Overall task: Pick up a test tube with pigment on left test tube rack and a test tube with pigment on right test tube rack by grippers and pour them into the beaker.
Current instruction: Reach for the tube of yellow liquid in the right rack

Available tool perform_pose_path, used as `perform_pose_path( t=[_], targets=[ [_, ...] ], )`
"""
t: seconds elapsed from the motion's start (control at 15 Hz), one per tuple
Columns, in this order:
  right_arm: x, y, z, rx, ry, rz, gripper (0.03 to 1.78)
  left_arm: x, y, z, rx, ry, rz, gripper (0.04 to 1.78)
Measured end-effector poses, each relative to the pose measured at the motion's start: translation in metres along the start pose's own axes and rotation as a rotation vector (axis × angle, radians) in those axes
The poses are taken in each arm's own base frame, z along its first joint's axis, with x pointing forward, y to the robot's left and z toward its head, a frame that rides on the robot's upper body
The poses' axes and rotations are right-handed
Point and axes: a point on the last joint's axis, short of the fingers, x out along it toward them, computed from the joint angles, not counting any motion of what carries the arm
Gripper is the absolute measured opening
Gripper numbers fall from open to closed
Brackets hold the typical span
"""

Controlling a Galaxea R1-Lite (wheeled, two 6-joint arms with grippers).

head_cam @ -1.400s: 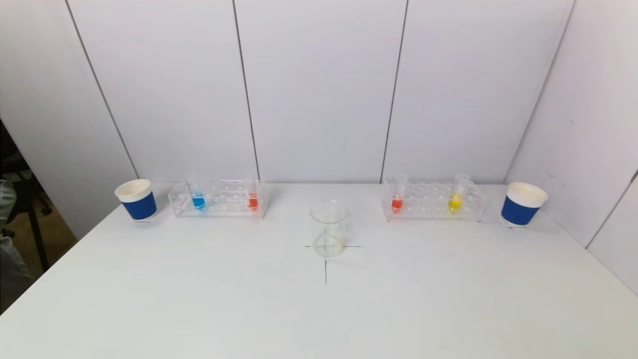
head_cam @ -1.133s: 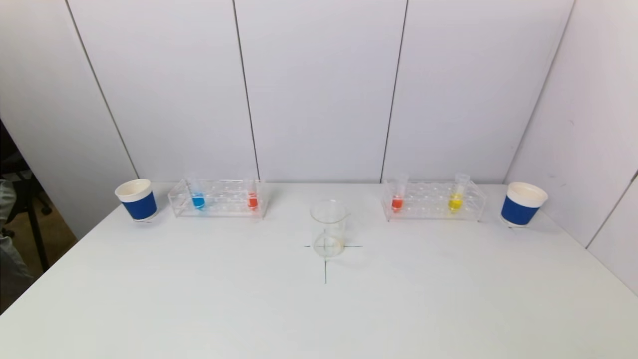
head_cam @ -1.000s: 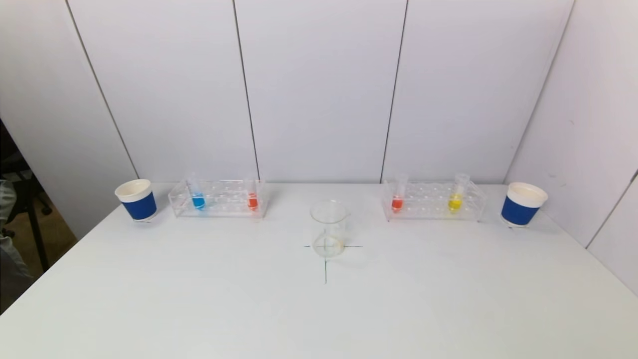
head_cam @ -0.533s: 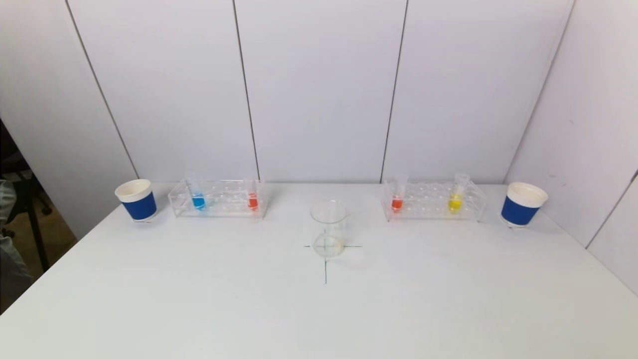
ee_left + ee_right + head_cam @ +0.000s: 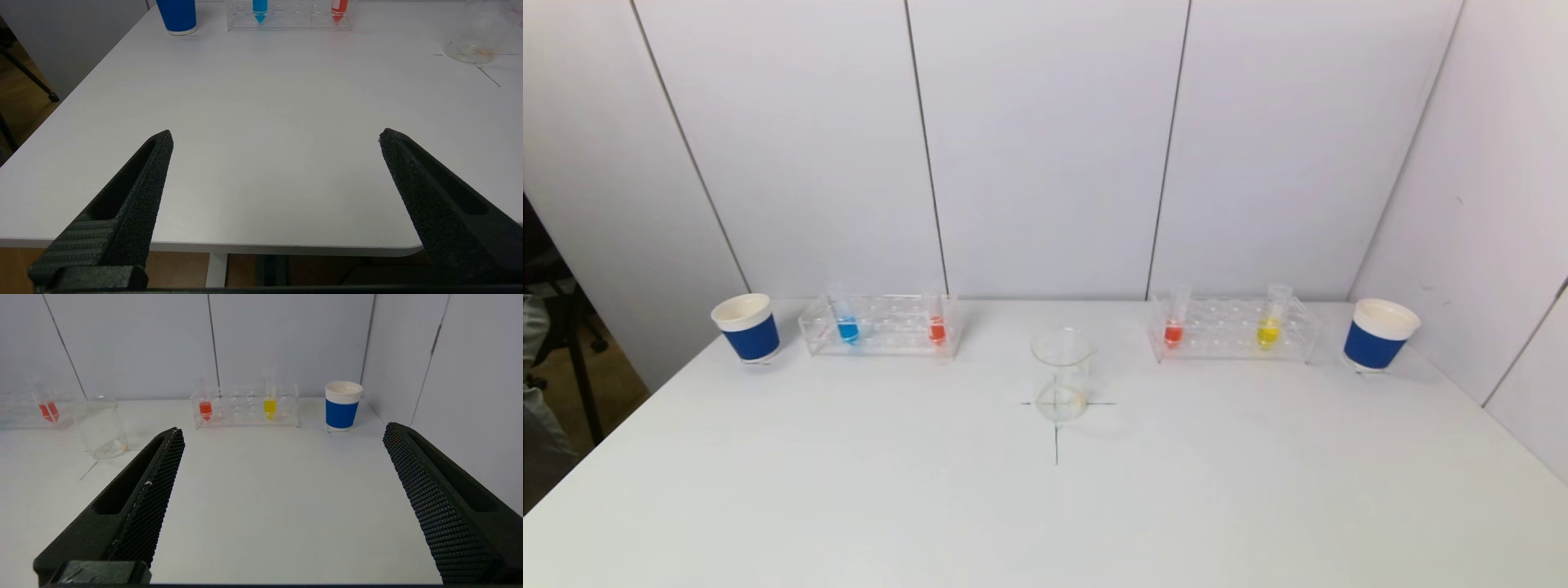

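**Both tools wide open, tubes waiting in their racks**

Head view: I see the white worktop (image 5: 1045,506) with the glass beaker (image 5: 1061,374) standing upright at its middle, on a drawn cross mark. Toward the wall on my left sits the left test tube rack (image 5: 880,325), holding a blue tube (image 5: 847,327) and a red tube (image 5: 937,328). On my right, the right test tube rack (image 5: 1232,328) holds a red-orange tube (image 5: 1173,331) and a yellow tube (image 5: 1267,330). A blue paper cup (image 5: 746,327) stands just beside the left rack's outer end, another blue cup (image 5: 1379,335) near the right rack's outer end. Neither arm shows here.

Left wrist view: my left tool (image 5: 276,136) hangs by the worktop's near edge, fingers spread wide, holding nothing, well apart from the left rack and beaker.

Right wrist view: my right tool (image 5: 284,433) hovers high over the worktop, fingers equally wide and empty, facing the right rack, well short of it.
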Motion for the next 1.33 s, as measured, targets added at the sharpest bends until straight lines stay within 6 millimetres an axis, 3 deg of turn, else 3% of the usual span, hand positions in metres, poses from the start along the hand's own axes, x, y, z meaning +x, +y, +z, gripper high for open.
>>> perform_pose_path(
  t=[0.27, 0.6, 0.93, 1.33],
  targets=[
    [0.021, 0.002, 0.04, -0.009, 0.031, 0.039, 1.77, 0.0, 0.0, 0.0, 0.0, 0.0, 0.0, 1.76],
    [0.082, 0.004, 0.058, -0.012, 0.104, 0.056, 1.77, 0.0, 0.0, 0.0, 0.0, 0.0, 0.0, 1.76],
    [0.152, 0.005, 0.05, -0.003, 0.159, 0.064, 1.77, 0.0, 0.0, 0.0, 0.0, 0.0, 0.0, 1.76],
    [0.218, 0.008, 0.012, -0.001, 0.191, 0.071, 1.77, 0.0, 0.0, 0.0, 0.0, 0.0, 0.0, 1.76]
  ],
)
